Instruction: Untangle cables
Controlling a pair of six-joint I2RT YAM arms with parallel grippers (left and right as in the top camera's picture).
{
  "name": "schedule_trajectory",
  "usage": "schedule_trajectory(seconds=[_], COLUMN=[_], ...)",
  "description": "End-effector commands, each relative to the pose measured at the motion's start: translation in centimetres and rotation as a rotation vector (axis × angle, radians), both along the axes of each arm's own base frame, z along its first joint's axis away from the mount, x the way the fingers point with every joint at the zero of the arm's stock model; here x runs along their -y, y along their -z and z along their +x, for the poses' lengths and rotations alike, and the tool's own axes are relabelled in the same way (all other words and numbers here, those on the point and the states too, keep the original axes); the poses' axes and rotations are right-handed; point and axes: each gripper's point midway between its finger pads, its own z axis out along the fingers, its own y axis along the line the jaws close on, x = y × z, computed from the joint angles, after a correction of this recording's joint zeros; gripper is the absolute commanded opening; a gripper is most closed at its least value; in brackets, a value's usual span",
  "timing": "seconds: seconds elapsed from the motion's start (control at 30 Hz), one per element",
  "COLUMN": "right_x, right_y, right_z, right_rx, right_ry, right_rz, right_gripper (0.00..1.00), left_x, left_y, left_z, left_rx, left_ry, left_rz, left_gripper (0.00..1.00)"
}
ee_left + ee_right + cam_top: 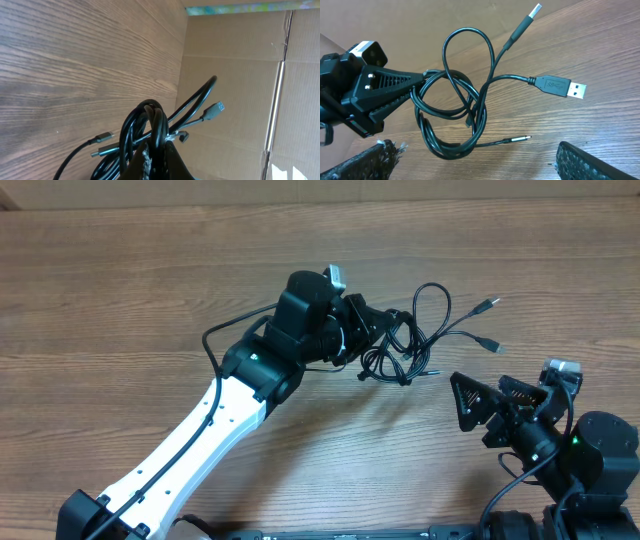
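The cables (465, 107) hang in a looped knot right of centre above the table (120, 290), with their ends splayed to the right (the bundle is lifted clear of the wood). The left gripper (383, 330) is clamped on the loops at their left side. The right gripper (492, 402) stands spread wide, near the bundle but apart from it. Recommended: the right jaws take the lead just behind the USB plug (565, 87) and draw it slowly out of the loop while the left anchors.
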Motion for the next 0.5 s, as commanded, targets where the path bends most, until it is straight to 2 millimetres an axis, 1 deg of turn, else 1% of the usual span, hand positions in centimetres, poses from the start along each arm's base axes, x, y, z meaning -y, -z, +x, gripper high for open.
schedule_trajectory(seconds=[0.0, 0.17, 0.27, 0.37, 0.47], right_x=[0.4, 0.4, 0.4, 0.4, 0.4], right_y=[-1.4, -1.3, -1.3, -1.1, -0.7], right_z=[0.0, -0.1, -0.1, -0.1, -0.2], right_rx=[0.039, 0.036, 0.042, 0.040, 0.036], right_ry=[0.020, 0.020, 0.012, 0.007, -0.012], right_rz=[-0.017, -0.017, -0.034, -0.046, -0.088], right_gripper=[1.00, 1.00, 1.00, 1.00, 1.00], left_x=[0.6, 0.8, 0.8, 0.9, 1.3], left_y=[-2.4, -2.5, -2.5, -3.0, -3.9], left_z=[-0.4, -0.6, -0.6, -0.4, -0.5], left_rx=[0.026, 0.027, -0.009, -0.035, -0.039], left_ry=[-0.004, 0.000, -0.018, -0.036, -0.032], left_rz=[-0.047, -0.050, -0.070, -0.105, -0.152], left_gripper=[0.04, 0.04, 0.04, 0.04, 0.04])
